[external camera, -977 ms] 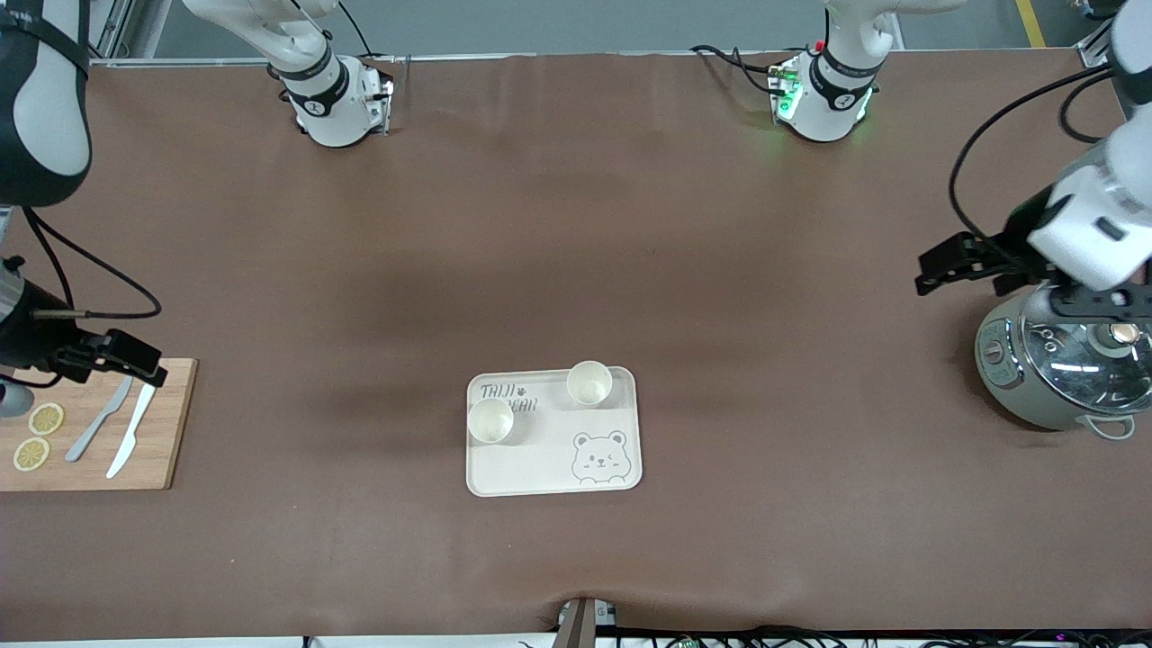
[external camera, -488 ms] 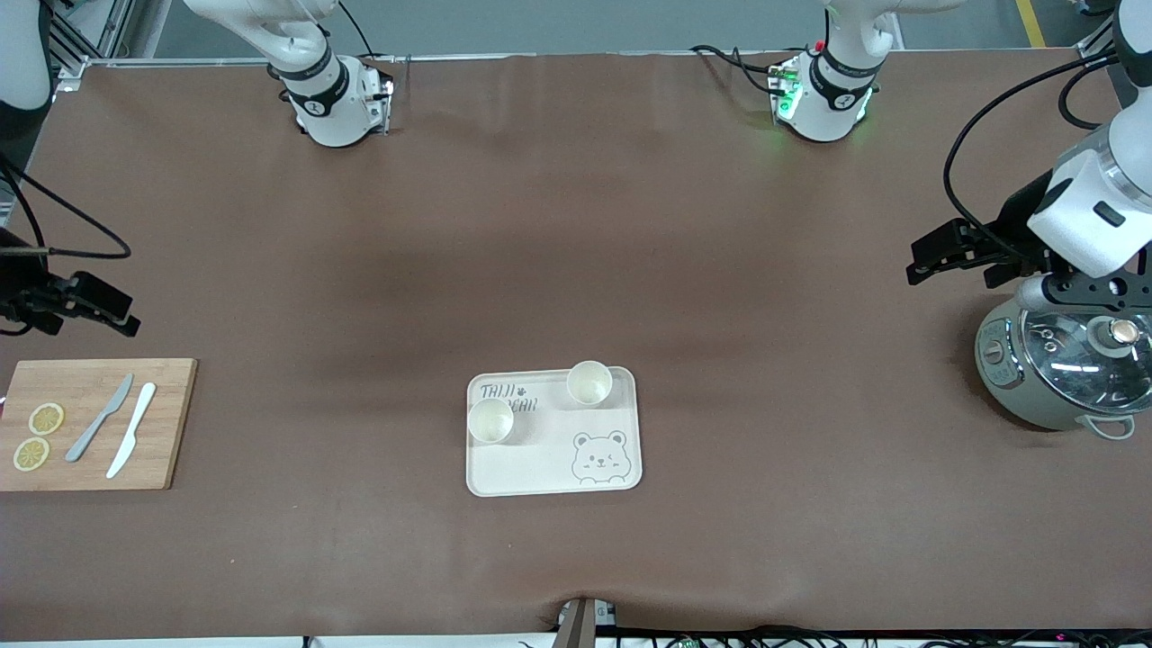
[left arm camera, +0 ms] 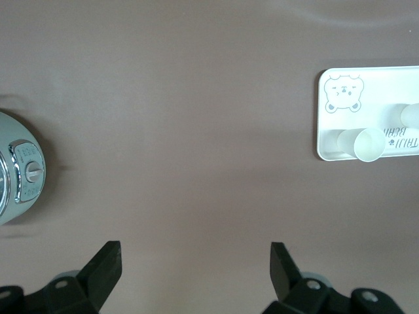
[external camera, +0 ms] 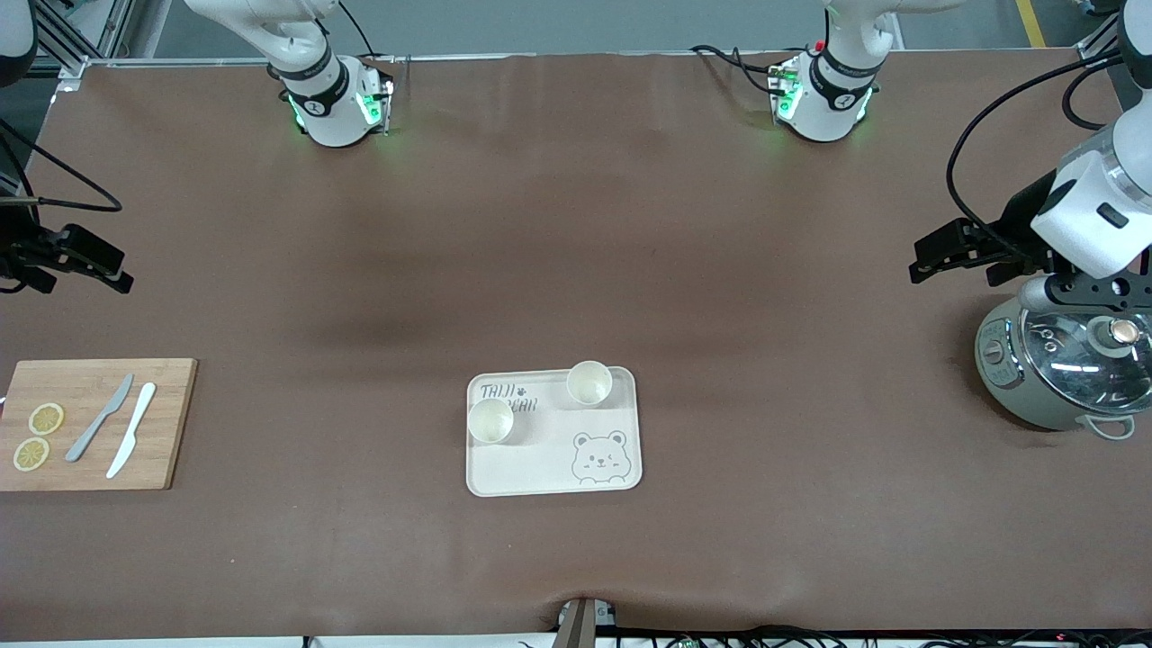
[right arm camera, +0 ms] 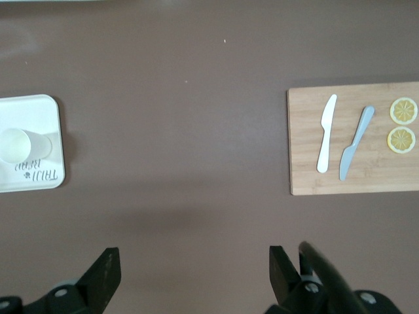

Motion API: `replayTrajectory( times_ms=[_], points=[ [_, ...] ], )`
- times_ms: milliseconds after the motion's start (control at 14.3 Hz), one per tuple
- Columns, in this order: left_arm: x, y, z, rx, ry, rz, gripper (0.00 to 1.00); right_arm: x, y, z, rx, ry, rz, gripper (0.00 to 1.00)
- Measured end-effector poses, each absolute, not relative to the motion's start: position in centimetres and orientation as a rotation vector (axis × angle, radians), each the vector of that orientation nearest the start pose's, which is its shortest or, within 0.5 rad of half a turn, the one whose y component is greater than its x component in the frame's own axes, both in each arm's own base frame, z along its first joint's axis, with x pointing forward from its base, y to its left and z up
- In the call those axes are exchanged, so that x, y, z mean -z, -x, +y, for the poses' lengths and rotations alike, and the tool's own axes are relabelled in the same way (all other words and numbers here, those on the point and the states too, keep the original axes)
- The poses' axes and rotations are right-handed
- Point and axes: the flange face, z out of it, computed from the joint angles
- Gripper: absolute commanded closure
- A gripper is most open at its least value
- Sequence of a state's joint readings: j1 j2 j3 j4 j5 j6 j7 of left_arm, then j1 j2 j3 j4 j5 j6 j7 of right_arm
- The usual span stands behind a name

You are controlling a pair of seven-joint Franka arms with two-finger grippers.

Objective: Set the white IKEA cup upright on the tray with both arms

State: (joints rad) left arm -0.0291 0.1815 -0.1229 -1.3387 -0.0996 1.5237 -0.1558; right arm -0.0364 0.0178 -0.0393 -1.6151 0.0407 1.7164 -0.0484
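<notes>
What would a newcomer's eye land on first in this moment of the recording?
Two white cups stand upright on the cream bear tray at mid-table. Both arms are drawn back with open jaws: the left gripper up beside the steel cooker, the right gripper over bare table, with the cutting board, its knives and lemon slices nearer the camera.

I'm looking at a robot lab bench dressed up as a kitchen. Two white arm bases (external camera: 331, 99) are bolted along the edge of a long table (external camera: 576, 270) under a plain brown cover, cables trailing. The props are domestic: a wooden cutting board (external camera: 166, 423) with lemon slices (external camera: 45, 418) and knives (external camera: 133, 428), and what I take for a rice cooker (external camera: 1062, 364).
</notes>
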Motion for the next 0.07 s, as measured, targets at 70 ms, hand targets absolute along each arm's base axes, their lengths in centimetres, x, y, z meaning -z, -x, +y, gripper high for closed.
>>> replayTrajectory(
  times_ms=[70],
  points=[
    [-62.54, -59.8, -9.49, -0.023, 3.262, -0.002, 0.0, -60.55, -57.06, -3.97, 0.115, 3.104, 0.049, 0.0]
  ],
)
